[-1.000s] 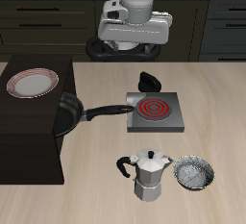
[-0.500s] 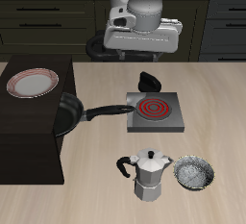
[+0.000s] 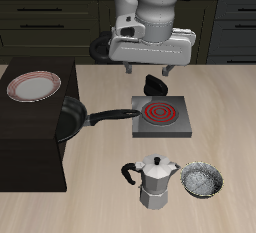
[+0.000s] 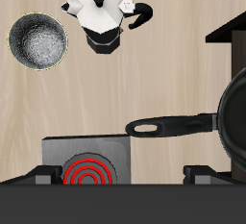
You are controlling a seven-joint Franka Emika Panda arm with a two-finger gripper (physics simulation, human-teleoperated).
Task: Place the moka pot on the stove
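The moka pot (image 3: 155, 183) is standing upright on the desk (image 3: 100, 192), nearer than the stove (image 3: 160, 115), just beside the empty speckled bowl (image 3: 203, 180). Beyond the stove, the gripper (image 3: 148, 68) is hovering, jaws spread wide, holding nothing.

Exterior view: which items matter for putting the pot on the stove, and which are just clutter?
Job items:
silver faceted moka pot
flat grey stove with red coil
gripper

Lying about:
black frying pan
grey speckled bowl
red-rimmed white plate
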